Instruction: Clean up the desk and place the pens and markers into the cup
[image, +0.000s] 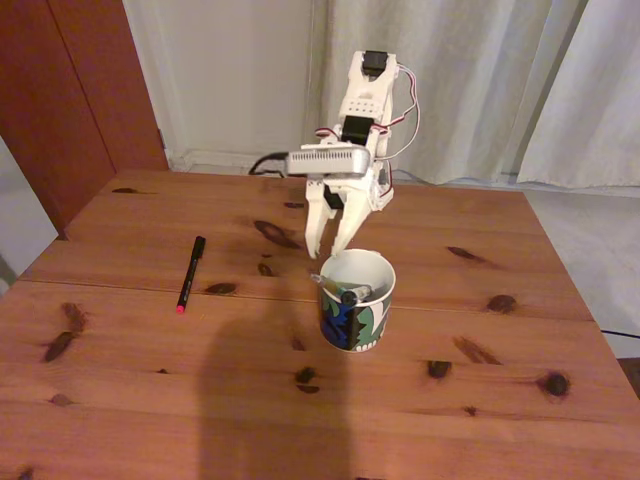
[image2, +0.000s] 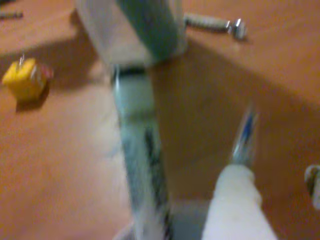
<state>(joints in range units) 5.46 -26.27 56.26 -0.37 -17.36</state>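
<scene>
Just above the cup's far rim, at about 11 o'clock of it in the fixed view, we see the white gripper (image: 329, 252) pointing down, its fingers slightly parted and holding nothing that we can make out. The cup (image: 357, 322) stands upright near the middle of the worktop (image: 150, 380), with a marker's black-capped end (image: 352, 295) leaning inside. Well apart, at 9 o'clock of the cup, the black pen (image: 190, 273) lies flat, red end nearest us.

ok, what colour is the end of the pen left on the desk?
Red, on the black pen; clearest in the fixed view.
</scene>
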